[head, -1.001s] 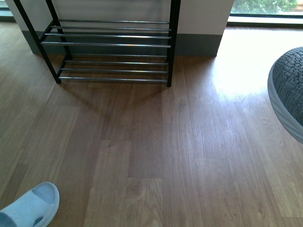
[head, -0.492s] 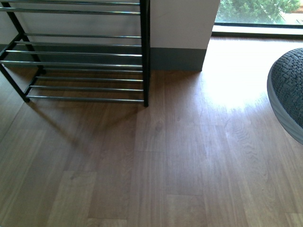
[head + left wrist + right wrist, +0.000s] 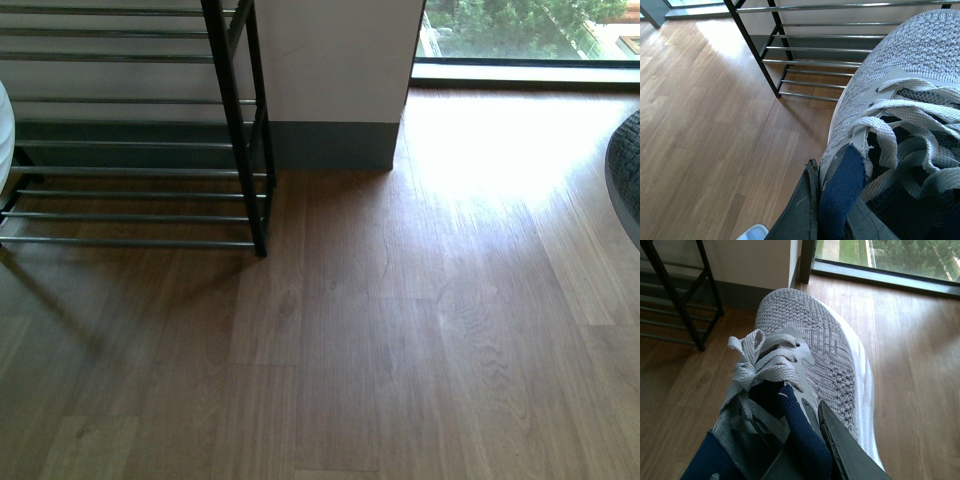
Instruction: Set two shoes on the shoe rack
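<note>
A brown wood-plank floor [image 3: 400, 350] is seen in front of a white wall [image 3: 330, 60] with a grey skirting [image 3: 330, 145], and a window [image 3: 520, 30] with greenery behind it is set to the right of the wall. The shoe rack [image 3: 245, 120], a black frame with thin silver rods, is stood against the wall at the left; no shoe is seen on the tiers that show. In the left wrist view the left gripper [image 3: 832, 210] is closed on the navy-lined side collar of the left-hand sneaker [image 3: 920, 60], whose grey knit toe is pointed away from the gripper and towards the rack, near it but apart from it. A corner of a pale slide [image 3: 754, 233] is seen on the floor beside the gripper. In the right wrist view the right gripper [image 3: 805, 450] is likewise clamped on the navy-lined side collar of the right-hand sneaker [image 3: 815, 340], with the laces just ahead of the fingers [image 3: 840, 450] and the toe aimed at the corner between wall and window, well to the side of the rack. Only the toe of this sneaker is seen at the right edge of the front view.
</note>
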Robot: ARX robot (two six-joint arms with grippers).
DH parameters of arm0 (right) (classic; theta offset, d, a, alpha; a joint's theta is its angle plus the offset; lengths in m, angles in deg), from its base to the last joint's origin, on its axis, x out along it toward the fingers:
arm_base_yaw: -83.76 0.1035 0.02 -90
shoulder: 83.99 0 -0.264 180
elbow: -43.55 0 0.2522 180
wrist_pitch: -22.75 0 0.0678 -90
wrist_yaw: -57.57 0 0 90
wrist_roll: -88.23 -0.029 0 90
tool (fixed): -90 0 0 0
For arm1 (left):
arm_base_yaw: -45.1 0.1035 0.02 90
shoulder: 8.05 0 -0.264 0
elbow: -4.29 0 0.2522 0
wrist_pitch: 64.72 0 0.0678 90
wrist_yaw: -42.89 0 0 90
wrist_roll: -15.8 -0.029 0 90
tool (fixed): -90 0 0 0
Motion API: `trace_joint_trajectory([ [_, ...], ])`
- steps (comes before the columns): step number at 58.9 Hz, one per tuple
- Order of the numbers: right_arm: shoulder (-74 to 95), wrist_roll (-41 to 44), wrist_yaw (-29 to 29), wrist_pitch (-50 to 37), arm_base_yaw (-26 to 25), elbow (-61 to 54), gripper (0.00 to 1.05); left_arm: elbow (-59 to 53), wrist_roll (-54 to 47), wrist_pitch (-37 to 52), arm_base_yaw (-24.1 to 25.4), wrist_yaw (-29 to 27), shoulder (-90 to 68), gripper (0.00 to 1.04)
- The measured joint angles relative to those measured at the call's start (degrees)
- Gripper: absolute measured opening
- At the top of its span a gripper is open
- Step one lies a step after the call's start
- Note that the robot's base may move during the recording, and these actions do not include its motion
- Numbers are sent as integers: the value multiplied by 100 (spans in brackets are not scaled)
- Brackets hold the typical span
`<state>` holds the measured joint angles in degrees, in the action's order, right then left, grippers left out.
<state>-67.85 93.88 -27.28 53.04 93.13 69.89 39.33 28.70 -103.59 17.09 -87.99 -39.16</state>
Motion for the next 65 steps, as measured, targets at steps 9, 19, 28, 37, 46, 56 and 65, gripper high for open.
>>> trace_joint_trajectory([
  [9, 0, 0, -66, 0, 0, 0, 1, 0, 0, 0, 0, -52, -2, 1],
  [19, -2, 0, -76, 0, 2, 0, 1, 0, 0, 0, 0, -33, -2, 1],
  [28, 0, 0, -44, 0, 2, 0, 1, 0, 0, 0, 0, -26, 0, 1],
  [37, 0, 0, -72, 0, 2, -2, 1, 0, 0, 0, 2, -74, -2, 1],
  [46, 4, 0, -190, 0, 11, -2, 1, 0, 0, 0, 9, -118, 2, 1],
  [56, 4, 0, -164, 0, 11, -2, 1, 0, 0, 0, 9, -109, 4, 1],
  [65, 4, 0, -61, 0, 2, -2, 1, 0, 0, 0, 7, -63, 4, 1],
])
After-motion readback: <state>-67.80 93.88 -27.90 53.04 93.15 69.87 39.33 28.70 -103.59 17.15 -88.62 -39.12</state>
